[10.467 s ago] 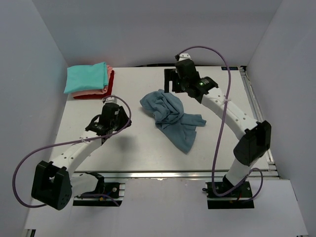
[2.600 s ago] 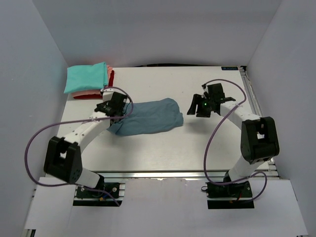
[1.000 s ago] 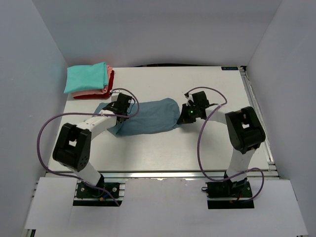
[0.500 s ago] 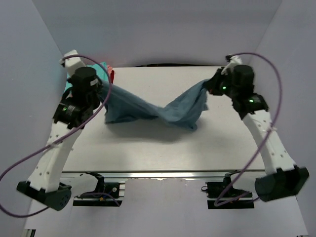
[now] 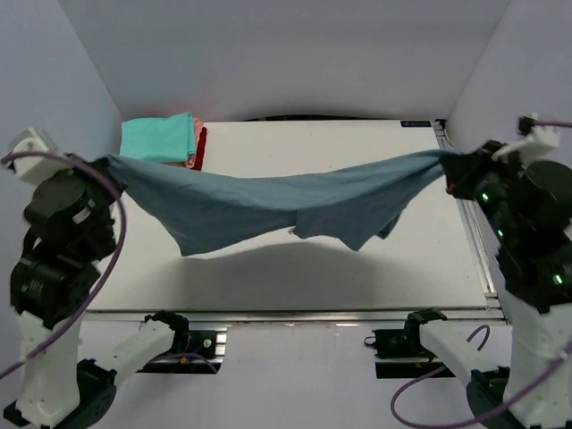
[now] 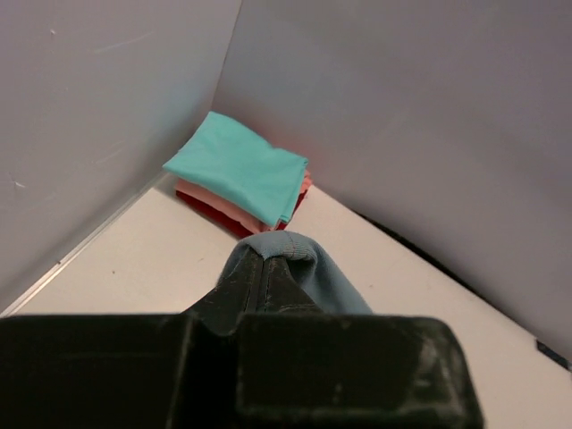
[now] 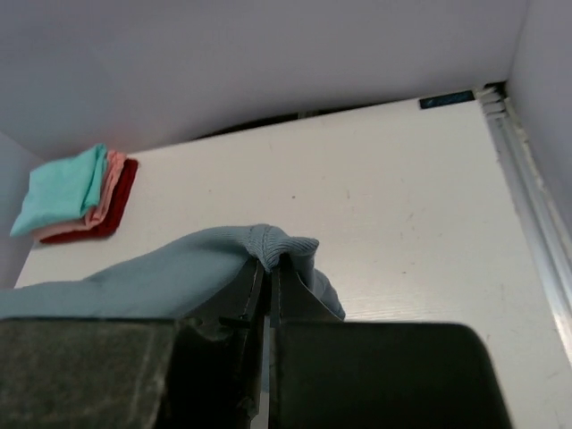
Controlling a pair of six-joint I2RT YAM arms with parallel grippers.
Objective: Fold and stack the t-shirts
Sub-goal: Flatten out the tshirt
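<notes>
The slate-blue t-shirt [image 5: 268, 201] hangs stretched in the air across the table, sagging in the middle. My left gripper [image 5: 109, 163] is shut on its left end, raised high at the left wall; the cloth bunches over the closed tips [image 6: 261, 261]. My right gripper [image 5: 450, 166] is shut on the right end, raised at the right side; a ribbed hem [image 7: 277, 243] folds over its tips [image 7: 269, 268]. Folded teal [image 5: 158, 138], salmon-pink and red t-shirts [image 5: 200, 146] sit stacked in the back left corner, also seen as a stack [image 6: 243, 170] in the left wrist view.
The white table [image 5: 357, 277] lies below the hanging cloth, which casts a shadow on it. Grey walls enclose the left, back and right. A metal rail [image 5: 469, 241] runs along the table's right edge.
Both arms have risen and spread far apart, lifting the slate-blue t-shirt off the table and pulling it out wide between them.
</notes>
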